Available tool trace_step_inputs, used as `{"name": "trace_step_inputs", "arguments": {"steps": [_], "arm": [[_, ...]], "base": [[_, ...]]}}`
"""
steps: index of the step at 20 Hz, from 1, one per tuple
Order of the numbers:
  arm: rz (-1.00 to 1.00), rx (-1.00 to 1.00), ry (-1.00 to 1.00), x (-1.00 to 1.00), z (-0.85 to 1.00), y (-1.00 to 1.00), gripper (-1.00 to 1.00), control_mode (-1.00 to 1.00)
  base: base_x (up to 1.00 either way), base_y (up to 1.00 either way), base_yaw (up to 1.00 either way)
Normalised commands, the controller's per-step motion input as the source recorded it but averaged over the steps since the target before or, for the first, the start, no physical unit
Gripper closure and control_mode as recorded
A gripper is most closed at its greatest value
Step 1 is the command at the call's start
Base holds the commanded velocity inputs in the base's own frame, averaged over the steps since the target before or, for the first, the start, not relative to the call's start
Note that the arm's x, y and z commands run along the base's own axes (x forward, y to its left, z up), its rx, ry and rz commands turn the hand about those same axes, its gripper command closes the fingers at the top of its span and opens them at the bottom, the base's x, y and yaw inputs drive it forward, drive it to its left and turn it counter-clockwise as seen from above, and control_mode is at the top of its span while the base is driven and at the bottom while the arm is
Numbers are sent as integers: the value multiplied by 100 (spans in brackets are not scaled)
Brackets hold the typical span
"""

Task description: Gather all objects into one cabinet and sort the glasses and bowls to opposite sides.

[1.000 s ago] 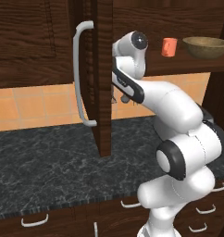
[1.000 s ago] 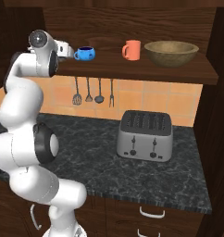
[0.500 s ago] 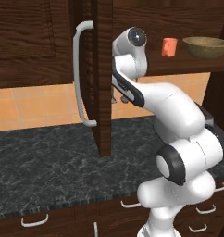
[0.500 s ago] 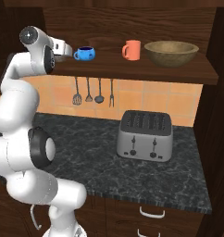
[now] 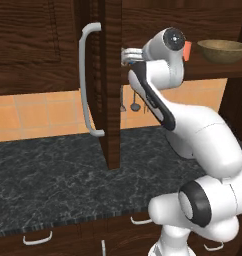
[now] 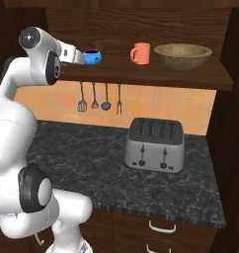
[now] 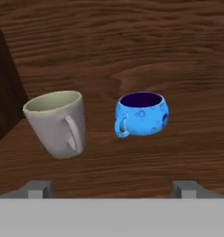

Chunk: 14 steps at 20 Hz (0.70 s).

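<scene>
Small round bright blue cup point(image 7: 141, 114) with dark rim and a little side handle: upright on the wooden shelf, handle at 9 o'clock in hand view. Pale grey-white mug point(image 7: 58, 123) sits just beside it at 9 o'clock, apart, looks tilted there. In right base view: blue cup point(image 6: 92, 56), then orange-red cup point(image 6: 140, 53) at its 3 o'clock, upright, well apart. Wide shallow tan wooden bowl point(image 6: 182, 55) further at 3 o'clock, near the cup. Tall dark brown wood-grain cabinet door point(image 5: 105, 80) stands open, curved light-grey bar handle point(image 5: 86, 80) vertical.

A silver toaster point(image 6: 154, 145) sits on the dark counter point(image 6: 97, 158) below hanging utensils point(image 6: 98, 97).
</scene>
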Motion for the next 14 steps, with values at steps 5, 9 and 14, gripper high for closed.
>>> {"name": "trace_step_inputs", "arguments": {"steps": [5,9,14], "arm": [[-21,9,0,-57,1,-92,-100,-100],[-25,8,0,-38,4,-83,-100,-100],[-20,4,0,-3,6,-81,-100,-100]], "base": [[0,0,0],[0,0,0],[0,0,0]]}}
